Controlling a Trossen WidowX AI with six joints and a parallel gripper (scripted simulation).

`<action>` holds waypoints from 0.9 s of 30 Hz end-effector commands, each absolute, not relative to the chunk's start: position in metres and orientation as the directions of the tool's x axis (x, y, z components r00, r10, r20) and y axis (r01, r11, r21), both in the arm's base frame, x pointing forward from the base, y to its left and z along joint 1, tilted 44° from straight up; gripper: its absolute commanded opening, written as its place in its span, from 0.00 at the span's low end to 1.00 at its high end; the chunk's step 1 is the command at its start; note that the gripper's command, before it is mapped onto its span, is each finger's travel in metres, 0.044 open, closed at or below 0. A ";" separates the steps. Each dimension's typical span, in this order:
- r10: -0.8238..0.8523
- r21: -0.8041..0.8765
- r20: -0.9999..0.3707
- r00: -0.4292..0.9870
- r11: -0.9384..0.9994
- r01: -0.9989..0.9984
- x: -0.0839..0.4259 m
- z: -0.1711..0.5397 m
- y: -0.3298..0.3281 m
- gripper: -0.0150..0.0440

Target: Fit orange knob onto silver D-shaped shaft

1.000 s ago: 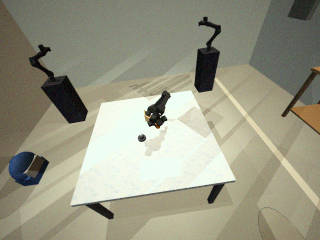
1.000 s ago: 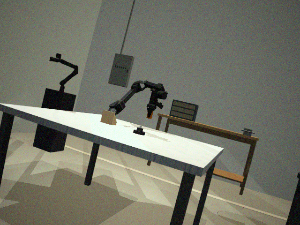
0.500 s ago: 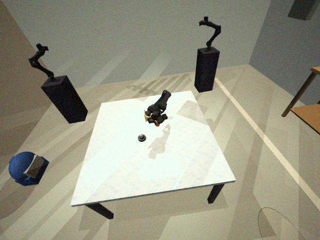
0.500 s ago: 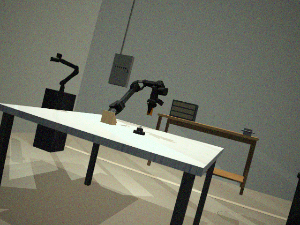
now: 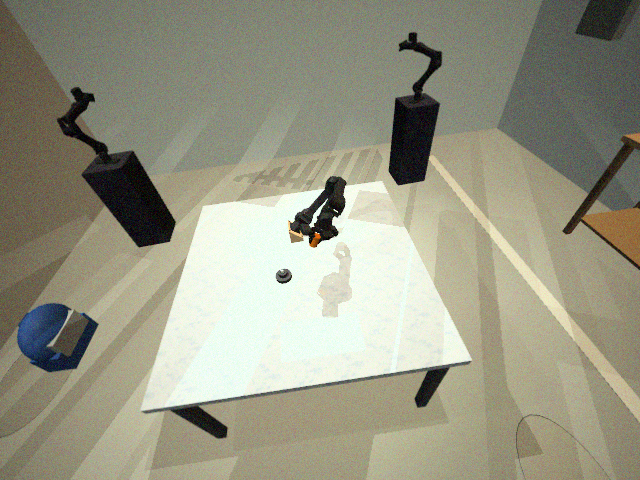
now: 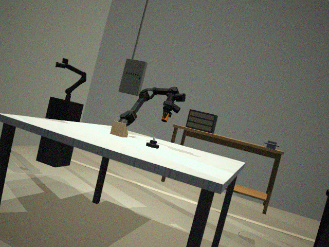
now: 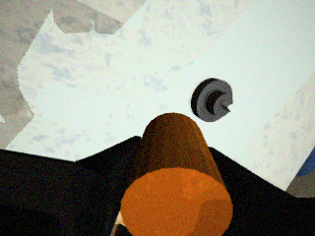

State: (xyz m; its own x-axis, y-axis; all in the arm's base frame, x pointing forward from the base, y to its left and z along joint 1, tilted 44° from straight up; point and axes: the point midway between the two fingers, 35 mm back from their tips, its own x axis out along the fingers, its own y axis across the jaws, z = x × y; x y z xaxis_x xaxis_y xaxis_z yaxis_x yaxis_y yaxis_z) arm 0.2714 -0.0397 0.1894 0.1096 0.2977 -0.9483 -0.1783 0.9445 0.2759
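Note:
The orange knob (image 5: 314,240) (image 6: 165,118) (image 7: 176,202) is held in the air, slightly tilted in the exterior view. My gripper (image 5: 320,235) (image 6: 166,113) (image 7: 172,147) is shut on it, a black finger on each side. The knob's underside and hole are hidden. The round dark pedestal (image 5: 283,279) (image 6: 152,145) (image 7: 201,100) stands on the white table (image 5: 232,330) (image 6: 87,133), apart from and below the knob. Its short shaft (image 6: 153,139) (image 7: 225,105) points up. In the wrist view the pedestal is above and right of the knob. I cannot clearly tell which way the shaft's flat side faces.
A tan wedge-shaped block (image 5: 295,237) (image 6: 119,129) is at my arm's base. Two other arms stand on black plinths (image 5: 129,198) (image 5: 413,139) beyond the table. A blue round object (image 5: 43,330) is off the table's left side. A wooden bench (image 6: 225,142) stands behind.

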 end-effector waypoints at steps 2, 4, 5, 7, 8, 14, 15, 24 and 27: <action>0.190 0.166 -0.970 0.150 0.972 -0.164 0.271 0.204 -0.046 0.25; 0.148 0.123 -0.976 0.157 0.980 -0.157 0.270 0.207 -0.049 0.25; 0.126 0.102 -0.979 0.161 0.983 -0.154 0.270 0.209 -0.050 0.25; 0.084 0.059 -0.982 0.167 0.987 -0.147 0.269 0.213 -0.052 0.25; 0.062 0.038 -0.983 0.171 0.989 -0.143 0.268 0.215 -0.053 0.25; -0.067 -0.091 -0.980 0.188 0.989 -0.119 0.266 0.226 -0.059 0.25; -0.089 -0.112 -0.978 0.191 0.987 -0.115 0.265 0.228 -0.060 0.25; -0.189 -0.211 -0.961 0.203 0.973 -0.094 0.263 0.236 -0.065 0.25; -0.192 -0.214 -0.960 0.203 0.972 -0.094 0.263 0.236 -0.065 0.25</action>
